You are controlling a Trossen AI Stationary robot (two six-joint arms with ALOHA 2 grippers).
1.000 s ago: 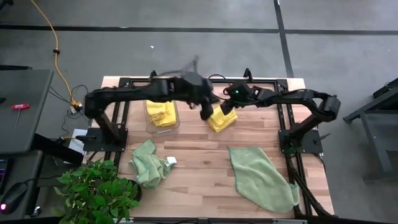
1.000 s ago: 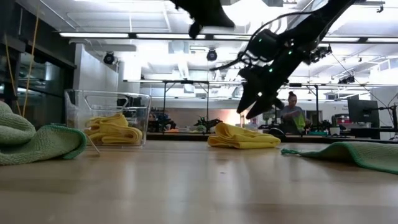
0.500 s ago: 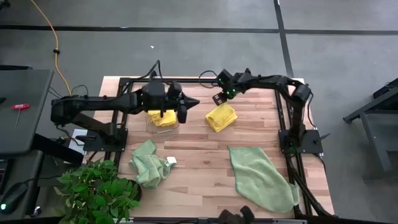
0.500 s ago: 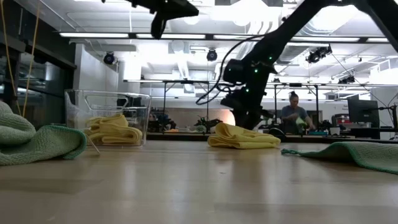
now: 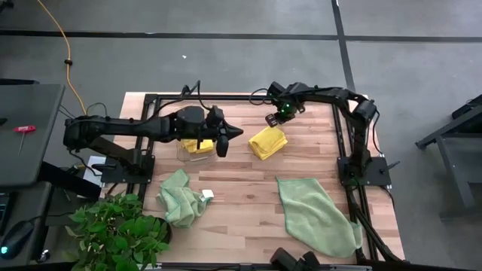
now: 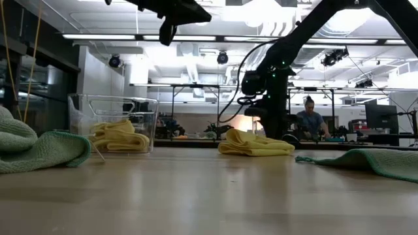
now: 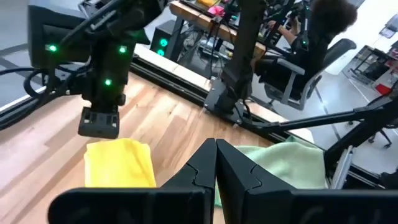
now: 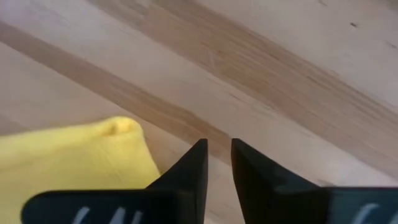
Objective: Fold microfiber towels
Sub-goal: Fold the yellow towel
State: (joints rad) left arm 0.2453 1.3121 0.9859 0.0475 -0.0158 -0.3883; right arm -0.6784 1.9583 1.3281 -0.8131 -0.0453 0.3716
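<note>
While the left gripper (image 5: 228,139) hangs fully closed and empty in the air beside the clear bin (image 5: 197,153), the right gripper (image 5: 271,120) hovers near the table's (image 5: 241,196) far edge, its fingers (image 8: 186,171) a narrow gap apart and holding nothing. A folded yellow towel (image 5: 268,141) lies just beside the right gripper on the surface. More yellow towels (image 6: 117,136) sit in the bin. One green towel (image 5: 316,214) lies spread toward the near right corner, another (image 5: 179,197) crumpled near the left edge.
</note>
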